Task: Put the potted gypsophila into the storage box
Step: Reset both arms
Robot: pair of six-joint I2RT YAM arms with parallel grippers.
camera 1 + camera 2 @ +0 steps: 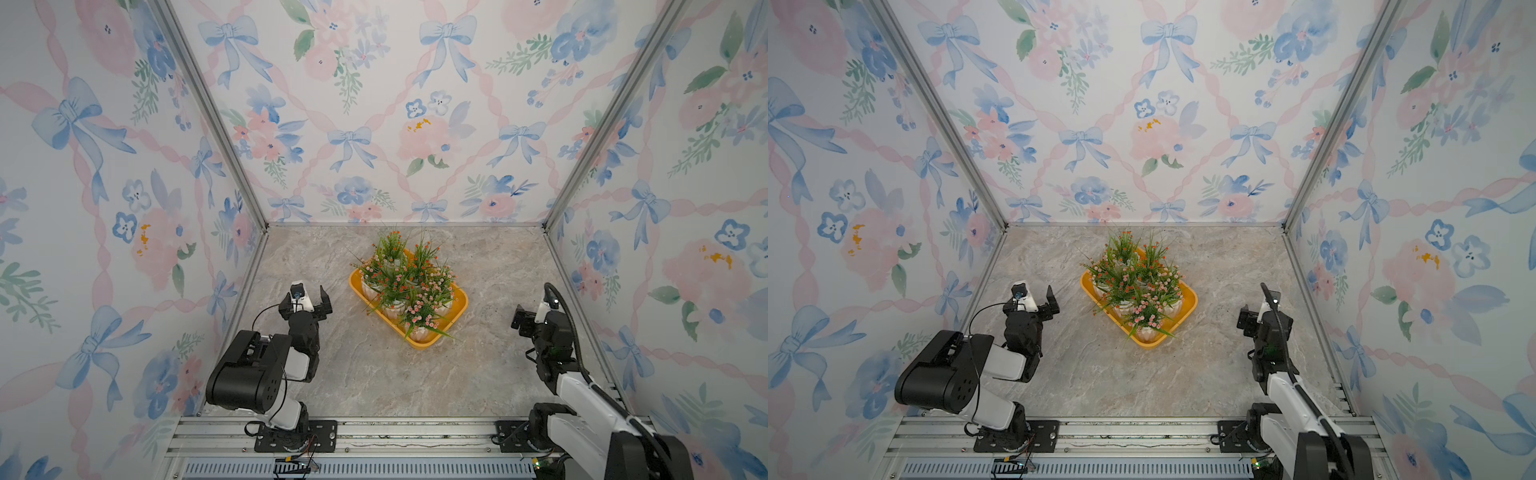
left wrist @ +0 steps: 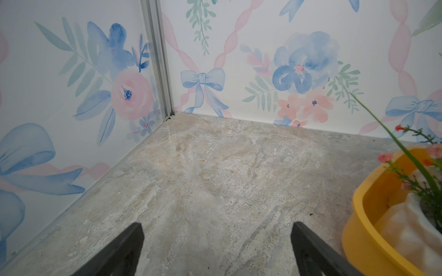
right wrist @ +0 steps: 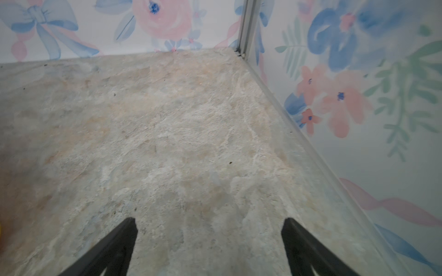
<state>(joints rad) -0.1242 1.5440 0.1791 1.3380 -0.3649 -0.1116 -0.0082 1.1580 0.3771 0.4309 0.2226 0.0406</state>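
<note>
The yellow-orange storage box [image 1: 458,309] [image 1: 1188,300] sits turned at an angle on the marble-look tabletop, a little behind the middle. Several potted gypsophila [image 1: 405,284] [image 1: 1136,291], in white ribbed pots with orange-red or pink blossoms, stand packed inside it. My left gripper [image 1: 306,294] [image 1: 1035,297] hovers open to the left of the box, with bare tabletop between its fingers [image 2: 217,225]. In the left wrist view the box's rim [image 2: 356,210] and one white pot [image 2: 406,229] show at the edge. My right gripper [image 1: 533,311] [image 1: 1258,312] [image 3: 210,219] stands open near the right wall, holding nothing.
Floral wallpapered walls [image 1: 374,124] close the table at the back, left and right, with metal corner posts [image 1: 208,108]. An aluminium rail [image 1: 415,432] carrying both arm bases runs along the front edge. The tabletop [image 1: 415,374] shows between the arms.
</note>
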